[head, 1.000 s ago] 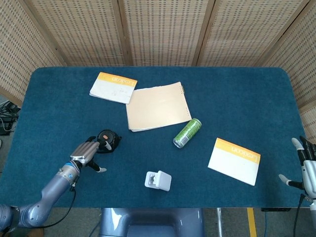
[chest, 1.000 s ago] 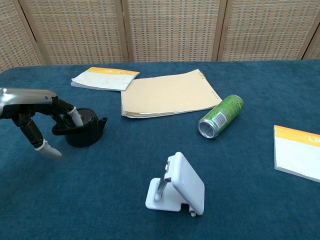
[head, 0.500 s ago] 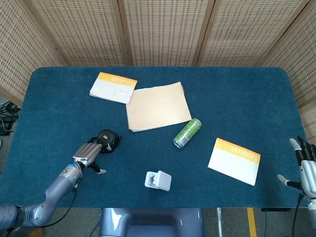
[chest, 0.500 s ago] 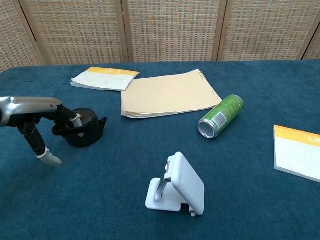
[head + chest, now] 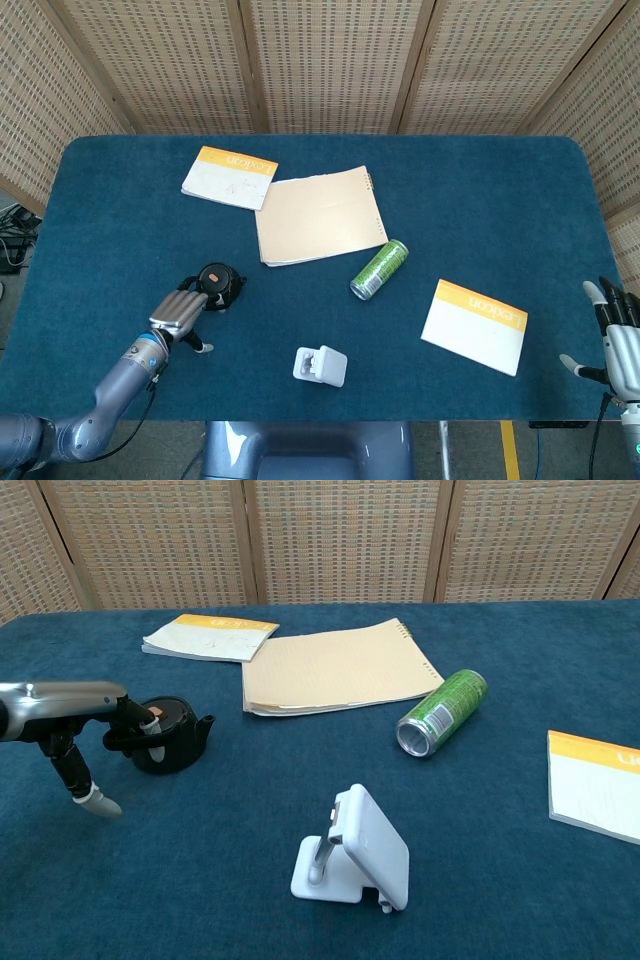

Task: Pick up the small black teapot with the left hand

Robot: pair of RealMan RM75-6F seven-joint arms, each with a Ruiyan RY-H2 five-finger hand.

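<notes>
Change: left hand point(image 5: 100, 725) has slid back toward the robot and a little lower since a second ago; the teapot point(image 5: 172, 736) has not shifted on the worktop point(image 5: 480, 200); the right hand point(image 5: 618, 340) has crept slightly into the head view.
Teapot place: upright on the blue cloth near the worktop's left front, spout toward the middle, close to the tan notebook point(image 5: 320, 215) and well apart from the green can point(image 5: 379, 269).
Left hand: fingertips point(image 5: 150, 722) lie at the teapot's near rim and handle side, thumb hanging down clear of it; whether any finger truly pinches the handle I cannot tell.
Right hand: fingers apart, holding nothing, at the worktop's right front edge.
Weight: likely light for its size, though a little heavy if cast iron or ceramic.
Surface: looks hard, stiff and smooth, so probably slippery; a loose lid could tip off.
Fragility: a drop may chip the spout or lid.
Where to grip: across the round body just below the rim, thumb opposite the fingers, or hooked through the handle.
</notes>
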